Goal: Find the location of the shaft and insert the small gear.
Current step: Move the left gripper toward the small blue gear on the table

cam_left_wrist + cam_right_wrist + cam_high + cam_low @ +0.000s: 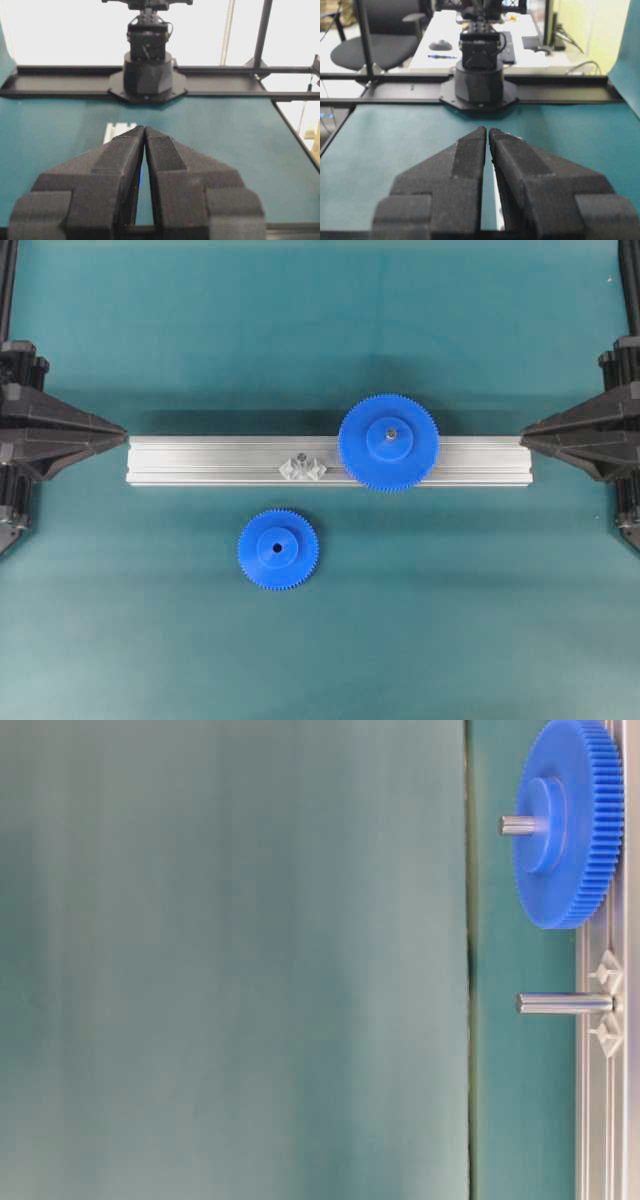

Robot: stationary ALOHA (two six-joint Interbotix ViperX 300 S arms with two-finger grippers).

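My left gripper sits at the left edge, fingers pressed together, holding nothing; my right gripper mirrors it at the right edge, equally pinched and empty. Between them lies the rail, carrying the shaft mid-frame and the large gear. The small gear lies below the rail on open green mat.

The small gear, a blue toothed wheel with a raised hub and dark centre hole, lies flat on the near side, left of centre. The shaft, a thin silvery pin on a clear faceted base, stands upright just beyond it.
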